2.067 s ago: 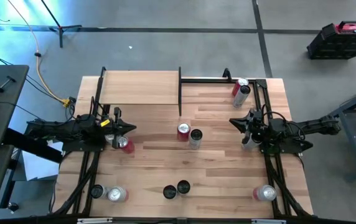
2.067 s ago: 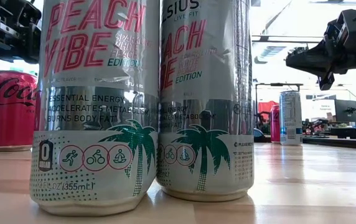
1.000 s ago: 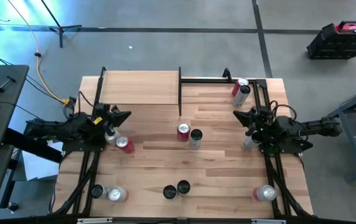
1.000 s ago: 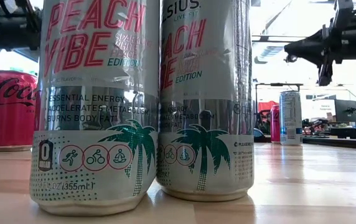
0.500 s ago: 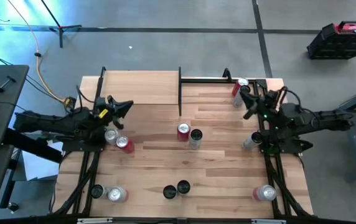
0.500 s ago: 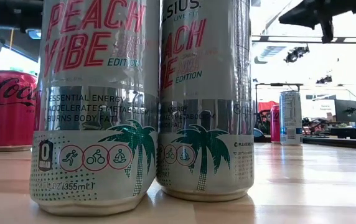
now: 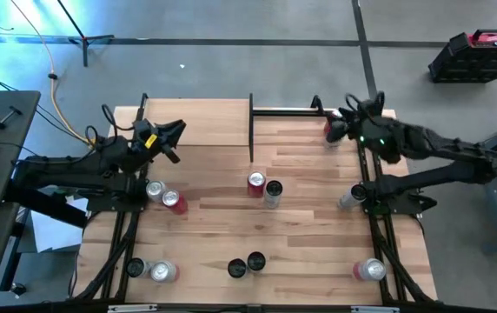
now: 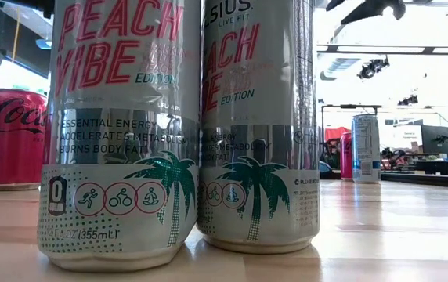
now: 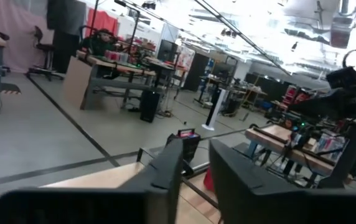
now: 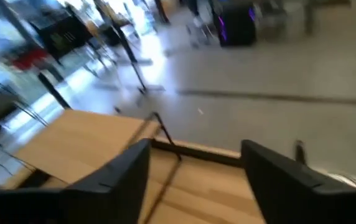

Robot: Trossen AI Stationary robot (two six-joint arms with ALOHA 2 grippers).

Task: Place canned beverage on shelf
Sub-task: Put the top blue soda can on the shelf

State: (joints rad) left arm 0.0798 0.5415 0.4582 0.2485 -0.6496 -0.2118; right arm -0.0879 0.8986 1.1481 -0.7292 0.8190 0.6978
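Several beverage cans stand on the wooden tabletop: a red can (image 7: 255, 183) and a dark-topped one (image 7: 273, 191) at the middle, two (image 7: 164, 195) by the left arm, and two tall silver "Peach Vibe" cans (image 8: 185, 125) close in the low view. The shelf (image 7: 196, 122) is a light board with black posts at the far left. My left gripper (image 7: 175, 139) hovers at the shelf's left end, its fingers (image 9: 168, 171) slightly apart with nothing between them. My right gripper (image 7: 337, 122) hangs open and holds nothing, high over the far right corner.
A red and a silver can (image 7: 335, 129) stand at the far right corner below my right gripper. More cans stand along the near edge (image 7: 247, 264) and at the near right (image 7: 370, 269). A black rail (image 7: 309, 111) runs along the far edge.
Both grippers have risen and gone toward the table's far edge. My left one now stands by the shelf's left end. My right one has climbed almost out of the top of the low view and now hangs over the far right corner. No can has moved.
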